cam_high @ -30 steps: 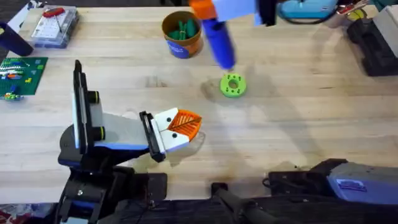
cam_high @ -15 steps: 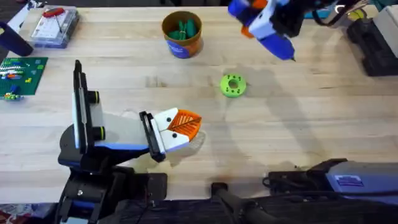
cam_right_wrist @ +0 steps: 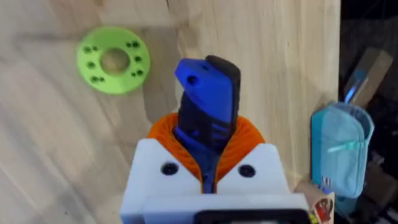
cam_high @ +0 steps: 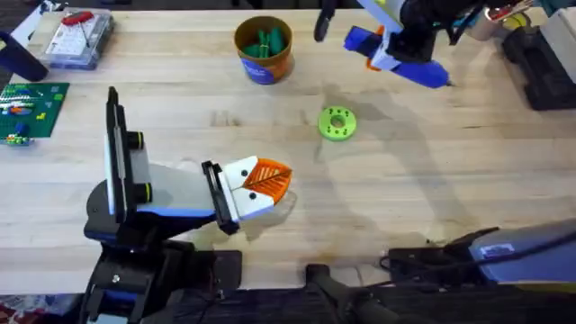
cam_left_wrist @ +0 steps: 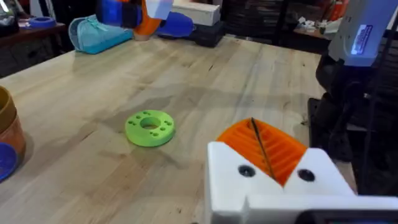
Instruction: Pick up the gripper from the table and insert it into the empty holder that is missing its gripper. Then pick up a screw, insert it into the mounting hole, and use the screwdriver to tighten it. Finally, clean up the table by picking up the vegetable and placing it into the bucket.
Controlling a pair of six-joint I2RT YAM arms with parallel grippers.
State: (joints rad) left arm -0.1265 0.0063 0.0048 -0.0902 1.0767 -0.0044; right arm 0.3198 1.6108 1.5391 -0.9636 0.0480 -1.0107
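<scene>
My right gripper (cam_high: 382, 49) hangs over the table's far right, shut on the bright-blue screwdriver (cam_high: 405, 61), which lies nearly level with its thin tip to the right. From the right wrist the screwdriver (cam_right_wrist: 208, 115) sits clamped between orange pads (cam_right_wrist: 249, 134). A green disc with holes (cam_high: 337, 123) lies at mid-table, left of and nearer than that gripper. The orange-brown bucket (cam_high: 264, 49) stands at the far centre with the green vegetable (cam_high: 264, 40) inside. My left gripper (cam_high: 279, 180) rests low near the front, shut and empty, pointing toward the disc (cam_left_wrist: 150, 127). Any screw is out of view.
A clear parts box (cam_high: 79, 38) with a red-handled tool on top sits at the far left, with a green circuit board (cam_high: 31, 106) nearer. A teal pouch (cam_right_wrist: 341, 149) and a black block (cam_high: 540, 63) crowd the far right. Bare wood surrounds the disc.
The right arm carried the screwdriver away from above the green disc toward the far right and tipped it from steep to nearly level. The left arm stayed still.
</scene>
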